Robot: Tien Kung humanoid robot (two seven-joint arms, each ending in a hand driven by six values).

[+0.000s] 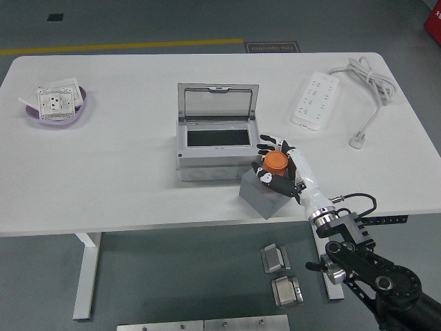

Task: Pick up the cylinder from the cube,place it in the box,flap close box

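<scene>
Reaching in from the lower right corner, the robot's black right arm ends in a right hand [284, 169] whose fingers stand open around an orange cylinder [276, 162]. Directly beneath sits a grey cube [259, 194] near the near edge of the white table [124, 172] (whether the cylinder is touching the cube cannot be told). Just left of the hand stands a grey box [213, 148], its hinged lid upright and open. Farther back on the right lies a white power strip [315, 101] with its cable. At far left rests a purple bowl [56, 110] holding white pieces.
</scene>
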